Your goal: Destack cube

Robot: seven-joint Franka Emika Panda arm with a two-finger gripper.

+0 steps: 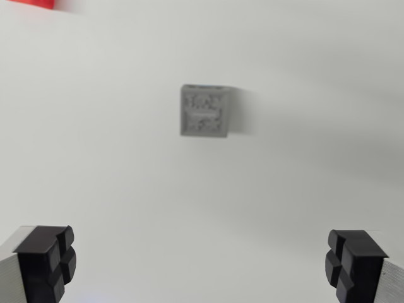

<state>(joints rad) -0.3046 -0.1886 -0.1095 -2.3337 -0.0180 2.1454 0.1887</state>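
In the wrist view we look down on a plain white table (95, 164). A grey cube (204, 111) sits a little above the middle of the picture, its top face marked with a dark speckled pattern, blurred. Our claw (202, 265) hangs over the table with its two black fingertips (47, 262) spread wide at the lower corners, nothing between them. A red object (35, 4) peeks in at the top left corner, well apart from the cube.
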